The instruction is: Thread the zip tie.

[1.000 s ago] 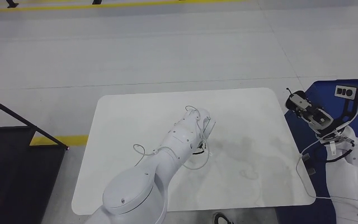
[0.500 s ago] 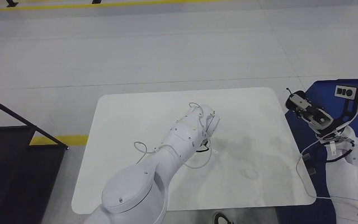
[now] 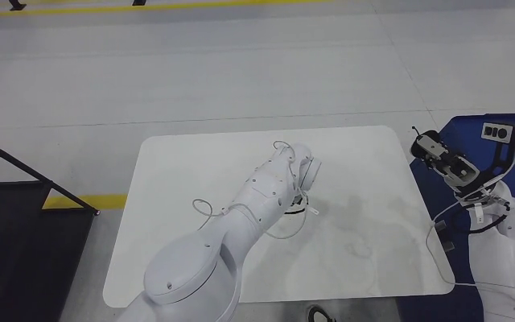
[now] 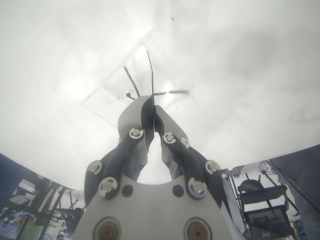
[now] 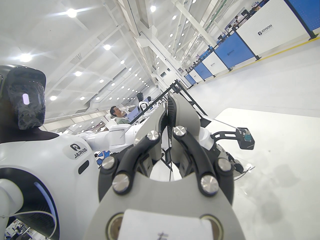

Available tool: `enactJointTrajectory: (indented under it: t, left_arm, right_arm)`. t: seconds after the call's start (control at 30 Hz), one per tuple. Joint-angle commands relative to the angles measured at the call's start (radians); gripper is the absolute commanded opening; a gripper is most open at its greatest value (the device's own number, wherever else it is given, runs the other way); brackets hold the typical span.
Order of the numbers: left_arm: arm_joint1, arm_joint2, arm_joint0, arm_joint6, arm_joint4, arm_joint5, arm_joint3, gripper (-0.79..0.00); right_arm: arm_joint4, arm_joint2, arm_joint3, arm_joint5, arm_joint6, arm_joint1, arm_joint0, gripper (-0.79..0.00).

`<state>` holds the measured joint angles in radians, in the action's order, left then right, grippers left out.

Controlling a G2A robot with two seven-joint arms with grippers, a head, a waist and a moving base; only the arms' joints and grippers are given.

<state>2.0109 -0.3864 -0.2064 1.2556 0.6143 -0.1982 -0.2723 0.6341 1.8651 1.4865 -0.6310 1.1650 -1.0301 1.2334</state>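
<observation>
Left tool (image 4: 153, 100) pinching thin black zip tie (image 4: 151, 71), right tool (image 5: 167, 106) pressed together, smooth white table (image 3: 362, 161)

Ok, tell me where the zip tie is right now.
In the left wrist view, the black zip tie is pinched in the shut left gripper, its loose ends sticking out above a clear sheet on the white table.

Black zip tie (image 4: 151, 76), white table (image 3: 177, 209); grey-and-black left gripper (image 4: 153, 102)
</observation>
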Motion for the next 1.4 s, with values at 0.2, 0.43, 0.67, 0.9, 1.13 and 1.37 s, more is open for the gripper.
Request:
enactJointTrajectory:
  t: [0.2, 0.43, 0.67, 0.9, 1.13, 1.37]
  left_arm:
    - [-0.021, -0.055, 0.041, 0.05, -0.055, 0.046, -0.048, -0.785]
    - [-0.033, -0.07, 0.043, 0.037, -0.055, 0.038, -0.068, -0.785]
    - [-0.039, -0.11, 0.028, 0.07, -0.138, 0.13, -0.083, -0.785]
    - [-0.107, -0.276, 0.079, 0.182, -0.377, 0.375, -0.064, -0.785]
    - [-0.189, -0.404, 0.004, 0.28, -0.648, 0.482, -0.149, -0.785]
    - [-0.189, -0.404, 0.004, 0.28, -0.648, 0.482, -0.149, -0.785]
  right_arm:
    - [0.0, 0.0, 0.0, 0.0, 0.0, 0.0, 0.0, -0.785]
    - [0.0, 0.0, 0.0, 0.0, 0.0, 0.0, 0.0, -0.785]
    - [0.003, 0.001, 0.014, 0.005, -0.016, 0.0, 0.002, -0.785]
    - [0.052, 0.09, 0.012, -0.013, 0.011, 0.017, -0.011, -0.785]
    - [0.05, 0.129, -0.006, 0.004, 0.029, 0.033, -0.037, -0.785]
    - [0.05, 0.129, -0.006, 0.004, 0.029, 0.033, -0.037, -0.785]
